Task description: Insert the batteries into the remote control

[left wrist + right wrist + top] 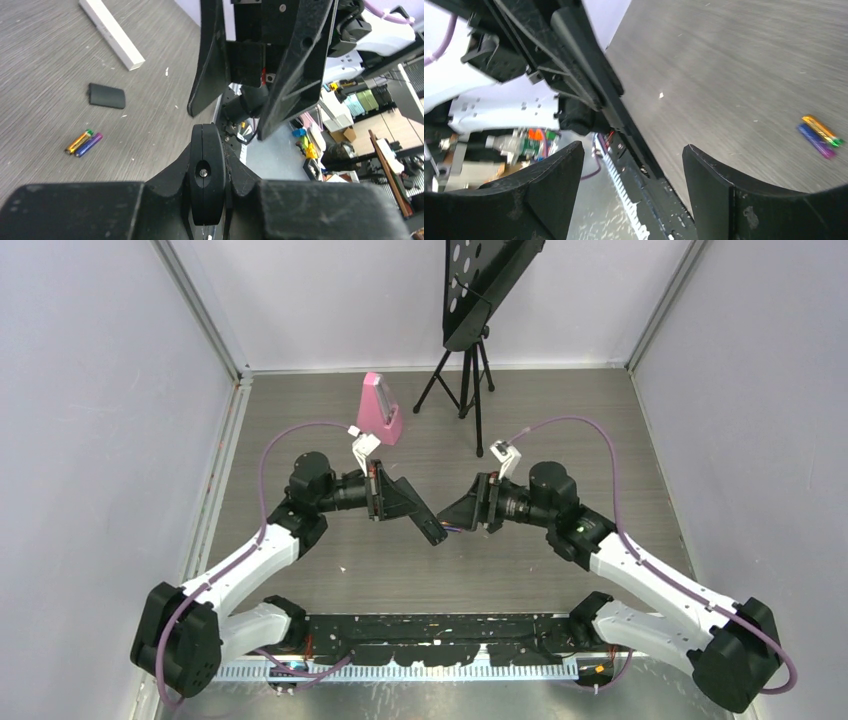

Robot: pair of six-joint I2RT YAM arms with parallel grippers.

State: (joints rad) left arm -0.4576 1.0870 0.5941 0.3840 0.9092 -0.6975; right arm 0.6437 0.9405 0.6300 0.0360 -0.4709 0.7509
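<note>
The left end effector (428, 524) was found shut on the remote control (205, 167), which was held clear of the counter (724, 60) with its slim end presented towards the opposite arm. The right end effector (633, 152) was observed with fingers parted and nothing held, just beside the remote control. The batteries (818, 136), one gold and one purple, were noted lying side by side and parallel on the counter, to the right of that end effector and below it. The right arm was judged the free one to fetch them, fingers set across their long axis.
</note>
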